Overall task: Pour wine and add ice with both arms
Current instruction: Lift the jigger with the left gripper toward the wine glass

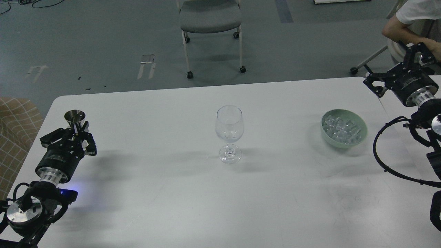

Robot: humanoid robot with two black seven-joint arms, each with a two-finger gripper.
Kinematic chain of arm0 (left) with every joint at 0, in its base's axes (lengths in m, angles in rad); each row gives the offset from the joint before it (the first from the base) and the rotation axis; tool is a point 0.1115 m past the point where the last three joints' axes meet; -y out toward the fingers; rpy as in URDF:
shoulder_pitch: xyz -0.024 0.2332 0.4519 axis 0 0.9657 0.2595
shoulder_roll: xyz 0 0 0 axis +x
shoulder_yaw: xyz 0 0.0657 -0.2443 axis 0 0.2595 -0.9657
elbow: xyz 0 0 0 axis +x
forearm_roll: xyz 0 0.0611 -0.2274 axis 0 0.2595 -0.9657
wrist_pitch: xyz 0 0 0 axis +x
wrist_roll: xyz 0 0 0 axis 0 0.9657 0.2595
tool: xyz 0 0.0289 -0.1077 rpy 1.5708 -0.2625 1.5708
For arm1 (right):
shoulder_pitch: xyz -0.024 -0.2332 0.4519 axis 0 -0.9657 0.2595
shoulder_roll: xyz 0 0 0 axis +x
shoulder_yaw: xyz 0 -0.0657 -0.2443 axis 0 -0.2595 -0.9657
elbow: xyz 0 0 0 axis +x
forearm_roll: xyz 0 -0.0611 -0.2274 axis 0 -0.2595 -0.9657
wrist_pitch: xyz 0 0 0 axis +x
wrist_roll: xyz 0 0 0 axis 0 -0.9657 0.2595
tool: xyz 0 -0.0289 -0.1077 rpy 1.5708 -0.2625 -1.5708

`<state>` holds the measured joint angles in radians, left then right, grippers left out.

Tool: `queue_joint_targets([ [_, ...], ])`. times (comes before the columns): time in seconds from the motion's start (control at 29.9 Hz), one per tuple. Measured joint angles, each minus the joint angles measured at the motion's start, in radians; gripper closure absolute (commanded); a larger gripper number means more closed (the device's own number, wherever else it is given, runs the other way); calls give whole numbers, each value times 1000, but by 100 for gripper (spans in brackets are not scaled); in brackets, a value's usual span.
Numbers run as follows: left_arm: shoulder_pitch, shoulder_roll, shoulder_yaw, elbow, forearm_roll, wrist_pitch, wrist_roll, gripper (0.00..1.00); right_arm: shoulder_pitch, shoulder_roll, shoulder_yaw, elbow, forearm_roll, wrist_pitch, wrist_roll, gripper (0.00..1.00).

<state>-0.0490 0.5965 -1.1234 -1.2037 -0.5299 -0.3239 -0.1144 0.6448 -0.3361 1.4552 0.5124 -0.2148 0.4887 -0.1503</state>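
Observation:
A clear wine glass [229,129] stands upright at the middle of the white table [193,193]; I cannot tell whether any wine is in it. The ice [341,130] lies heaped in a pale green bowl [358,137] to the right. My left gripper [74,132] at the far left is shut on a small metal jigger cup [74,118] and holds it upright above the table. My right gripper [396,65] is open and empty at the table's far right corner, behind the bowl.
A grey wheeled chair [210,20] stands on the floor beyond the table. A seated person [413,20] is at the top right, close behind my right gripper. A tan checked seat [15,124] is off the left edge.

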Motion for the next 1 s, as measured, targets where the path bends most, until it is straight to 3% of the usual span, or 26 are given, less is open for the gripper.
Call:
queue_joint_targets([
  [0.3, -28, 10, 14, -102, 5, 0, 20, 100, -15, 1, 7, -2, 3, 0, 3, 0],
  [0.47, -68, -10, 13, -106, 11, 2, 90, 100, -9, -1, 9, 1, 3, 0, 3, 0],
  [0.57, -88, -37, 13, -106, 14, 1, 109, 100, -4, -5, 11, 6, 3, 0, 3, 0],
  [1.0, -236, -143, 151, -111, 23, 20, 124, 100, 7, -6, 7, 9, 0, 0, 3, 0],
])
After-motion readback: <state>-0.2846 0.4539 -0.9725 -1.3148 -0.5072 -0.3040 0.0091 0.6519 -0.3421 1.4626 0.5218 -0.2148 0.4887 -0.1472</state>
